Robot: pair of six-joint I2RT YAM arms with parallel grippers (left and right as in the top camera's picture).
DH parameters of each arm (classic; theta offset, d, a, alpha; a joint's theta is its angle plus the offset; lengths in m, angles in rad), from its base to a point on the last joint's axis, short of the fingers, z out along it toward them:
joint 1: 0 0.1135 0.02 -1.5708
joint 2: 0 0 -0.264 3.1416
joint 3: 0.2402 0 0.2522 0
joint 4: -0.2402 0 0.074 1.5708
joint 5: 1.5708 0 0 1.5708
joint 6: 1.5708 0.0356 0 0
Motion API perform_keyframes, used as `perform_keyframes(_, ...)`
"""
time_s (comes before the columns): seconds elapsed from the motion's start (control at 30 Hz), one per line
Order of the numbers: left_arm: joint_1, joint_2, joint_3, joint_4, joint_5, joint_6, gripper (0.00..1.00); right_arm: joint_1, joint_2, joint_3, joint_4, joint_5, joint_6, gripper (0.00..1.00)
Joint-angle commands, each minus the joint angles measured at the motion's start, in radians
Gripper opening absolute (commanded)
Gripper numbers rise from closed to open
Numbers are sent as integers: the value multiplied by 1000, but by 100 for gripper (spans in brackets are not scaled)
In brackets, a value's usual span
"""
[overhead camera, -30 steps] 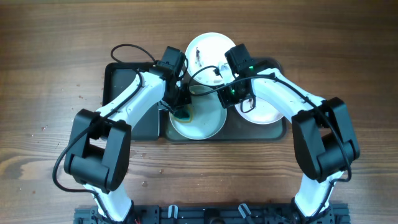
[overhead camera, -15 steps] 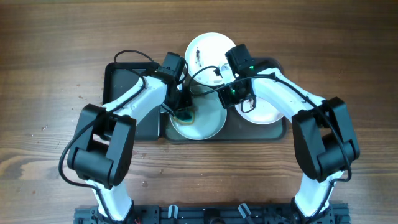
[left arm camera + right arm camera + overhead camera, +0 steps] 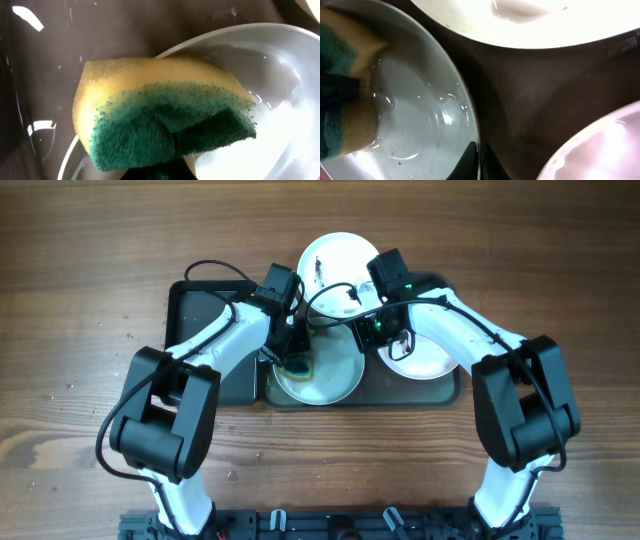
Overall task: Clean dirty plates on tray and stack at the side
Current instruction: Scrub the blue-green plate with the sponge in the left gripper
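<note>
Since one second ago, the left arm's elbow has swung in toward the centre and the right arm has edged slightly outward. Neither grip has changed.

1. Check the left pincer [image 3: 291,353]. Its jaws are closed on a sponge [image 3: 165,120], yellow with a green scouring face that is creased where it is pinched. The sponge presses against the inner wall of the centre plate [image 3: 332,376], directly below the jaws and close to the rim.

2. Check the right pincer [image 3: 479,162]. Its jaws are clamped together on the rim of the same plate, on the side opposite the sponge. The bowl of the plate, between the two pincers, carries a wet film and droplets.

3. Note the tray [image 3: 400,401]. The centre plate sits on its dark-grey floor, and bare floor shows just beside the right pincer.

4. Locate the other plates. The side plate [image 3: 422,362] lies on the tray just outboard of the right pincer. The far plate [image 3: 335,256] lies beyond both pincers, overhanging the tray's far edge, with a small dark mark near its middle.

5. Outboard of the left pincer, a black tray [image 3: 190,310] adjoins the grey one. Both rest on the wooden table [image 3: 80,380].
</note>
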Motion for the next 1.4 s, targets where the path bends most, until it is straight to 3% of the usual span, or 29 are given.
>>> perform_keyframes(0.0, -43, 124, -50, 16, 56, -34, 4, 18, 11, -7, -13, -124, 15, 4)
perform_keyframes(0.23, -43, 127, -50, 40, 56, -63, 4, 18, 11, -41, 2, -111, 29, 11)
perform_keyframes(0.4, -43, 127, -50, 58, 56, -63, 4, 18, 11, -67, 24, -113, 98, 4)
perform_keyframes(0.7, -43, 127, -50, 56, 60, -71, 4, 18, 11, -67, 31, -166, 120, 4)
perform_keyframes(0.87, -44, 127, -50, 57, 159, -71, 4, 18, 11, -67, 40, -166, 120, 4)
perform_keyframes(1.37, -105, 127, -50, 108, 215, -127, 4, 18, 11, -67, 52, -189, 120, 4)
